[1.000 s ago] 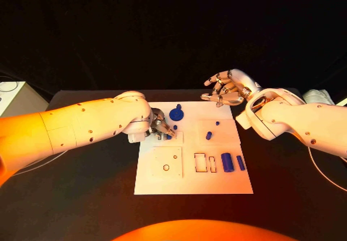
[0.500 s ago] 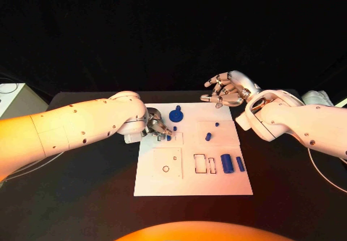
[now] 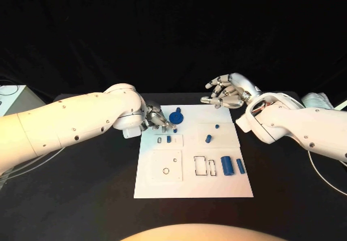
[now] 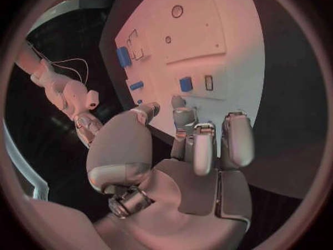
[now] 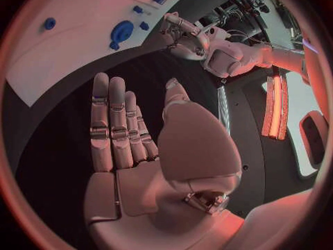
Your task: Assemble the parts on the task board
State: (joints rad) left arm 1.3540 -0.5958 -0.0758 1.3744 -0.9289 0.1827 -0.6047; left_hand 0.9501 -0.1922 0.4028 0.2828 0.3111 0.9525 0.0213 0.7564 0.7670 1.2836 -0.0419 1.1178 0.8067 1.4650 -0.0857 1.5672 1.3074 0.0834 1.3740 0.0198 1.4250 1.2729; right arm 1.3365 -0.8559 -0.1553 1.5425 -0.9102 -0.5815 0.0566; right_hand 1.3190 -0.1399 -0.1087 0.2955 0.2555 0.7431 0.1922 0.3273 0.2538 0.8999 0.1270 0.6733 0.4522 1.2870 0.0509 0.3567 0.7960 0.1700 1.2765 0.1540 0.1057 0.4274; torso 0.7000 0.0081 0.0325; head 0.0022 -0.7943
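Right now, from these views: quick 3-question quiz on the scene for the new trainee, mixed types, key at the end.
1. True or false: the right hand is holding a blue part.
2. Multiple choice: where is the left hand? A) over the task board's far-left area, beside the round blue part; B) above the two blue cylinders; C) off the table.
3. Fill in: the two blue cylinders lie side by side near the board's ____ edge, as the head view shows it.

Key
1. False: it holds nothing, its fingers apart, at the board's far edge.
2. A
3. right
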